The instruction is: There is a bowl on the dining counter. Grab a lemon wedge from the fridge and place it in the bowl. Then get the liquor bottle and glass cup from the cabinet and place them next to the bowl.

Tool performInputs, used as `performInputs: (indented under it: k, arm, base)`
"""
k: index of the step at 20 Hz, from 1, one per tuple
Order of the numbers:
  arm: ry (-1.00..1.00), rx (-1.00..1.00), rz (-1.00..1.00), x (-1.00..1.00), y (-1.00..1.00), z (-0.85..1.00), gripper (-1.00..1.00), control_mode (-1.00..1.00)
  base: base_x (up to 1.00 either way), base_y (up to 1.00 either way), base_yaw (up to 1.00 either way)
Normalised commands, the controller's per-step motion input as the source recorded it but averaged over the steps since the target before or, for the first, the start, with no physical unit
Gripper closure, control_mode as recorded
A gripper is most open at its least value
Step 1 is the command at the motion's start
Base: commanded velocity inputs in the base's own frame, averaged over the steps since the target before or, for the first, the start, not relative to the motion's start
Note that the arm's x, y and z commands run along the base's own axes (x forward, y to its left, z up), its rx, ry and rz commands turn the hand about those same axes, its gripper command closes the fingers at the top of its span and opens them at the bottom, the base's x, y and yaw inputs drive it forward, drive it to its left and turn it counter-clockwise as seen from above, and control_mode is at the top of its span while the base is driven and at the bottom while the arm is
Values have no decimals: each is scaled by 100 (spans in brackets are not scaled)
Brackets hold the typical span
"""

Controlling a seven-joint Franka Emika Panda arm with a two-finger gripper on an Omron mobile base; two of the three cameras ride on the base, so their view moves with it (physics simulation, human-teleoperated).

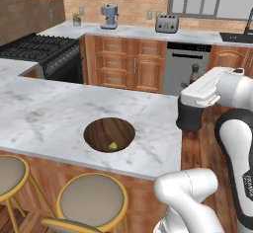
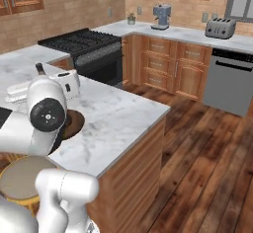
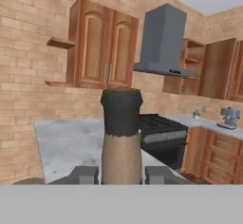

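**Lemon in, bottle on its way, cup to come**

Marble runs across the dining counter (image 1: 59, 113), a long pale top on a reddish wooden base with two round stools (image 1: 91, 202) tucked under its near edge. Behind it stand a black stove (image 1: 42, 49), a coffee machine (image 1: 109, 16) and a toaster (image 1: 167, 23) on the far worktop along the brick wall.

On the counter sits the bowl (image 1: 101, 129), wide, dark brown and shallow. A small yellow-green lemon wedge (image 1: 112, 146) lies inside it, near the front rim. That first step looks finished.

The second step seems under way. The gripper (image 3: 121, 175) has its two dark fingertips (image 3: 84, 174) set close on either side of the bottle (image 3: 121, 137), whose brown neck and dark stopper rise upright between them in the hand view. The jaws appear clenched on it. From the left base view the bottle's top (image 1: 195, 72) peeks up behind the white wrist, to the right of the counter's end and over the wooden floor, well apart from the bowl. It is not yet over the marble, so it must be carried left and set down beside the bowl.

No glass cup stands by the bowl, so that fetch from the cabinet is left to do, as I judge it. Roughly, one of three items is placed and a second is in hand.
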Motion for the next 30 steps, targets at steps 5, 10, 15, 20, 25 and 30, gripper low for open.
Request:
performInputs:
  k: [5,10,15,20,25,30]
  arm:
    - [-2,-1,40,15,-2,-64,100,-100]
    - [0,-1,36,0,0,-53,100,-100]
    - [-1,-1,31,4,0,-47,100,-100]
    - [-9,0,31,9,0,-38,100,-100]
    - [-14,0,25,7,-3,-25,100,-100]
    - [-9,0,14,5,0,-17,100,-100]
  base:
    - [0,0,0]
    - [0,0,0]
    - [0,0,0]
    - [0,0,0]
    - [0,0,0]
    - [0,0,0]
